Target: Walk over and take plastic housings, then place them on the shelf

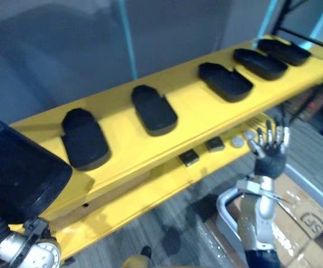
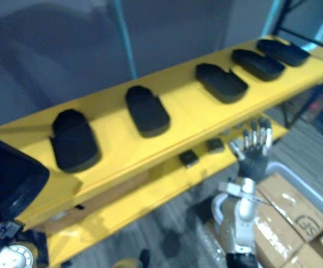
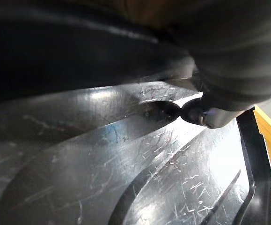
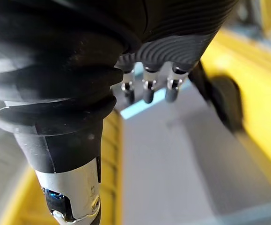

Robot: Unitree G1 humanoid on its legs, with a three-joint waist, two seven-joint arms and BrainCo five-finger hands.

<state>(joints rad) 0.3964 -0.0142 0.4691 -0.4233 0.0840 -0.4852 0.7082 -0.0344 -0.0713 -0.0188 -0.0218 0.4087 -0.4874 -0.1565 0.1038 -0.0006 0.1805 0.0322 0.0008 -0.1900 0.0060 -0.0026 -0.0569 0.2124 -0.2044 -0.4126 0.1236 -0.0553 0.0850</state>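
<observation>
The yellow shelf [image 1: 193, 105] runs slantwise across the head views: two flat painted boards, smooth and hard, the upper one wide and the lower one narrower.

The held housing [image 1: 16, 173] is at the lower left, on the left arm, short of the shelf's near end and not yet on it. It is a broad black shell with rounded corners. Seen up close in the left wrist view it is glossy and finely scratched, with moulded ribs and a raised rim. It looks like stiff, light, slick plastic, so I would hold it at the rim or under a rib rather than on the smooth face, where it could slide. The left hand [image 3: 238, 61] is against the shell, but its fingers are hidden and I cannot tell how they hold it.

Five shelf housings [image 1: 225, 81] lie in a spaced row along the upper board. They are matte black, flat and tongue-shaped. The space left for another looks to be at the near end.

Cardboard boxes [image 1: 303, 215] sit in a grey plastic bin at the lower right.

The right hand [image 1: 270, 148] is raised in front of the lower board, fingers straight and spread, holding nothing.

Two small dark blocks [image 1: 188, 157] and some round silver pieces [image 1: 237, 142] rest on the lower board.
</observation>
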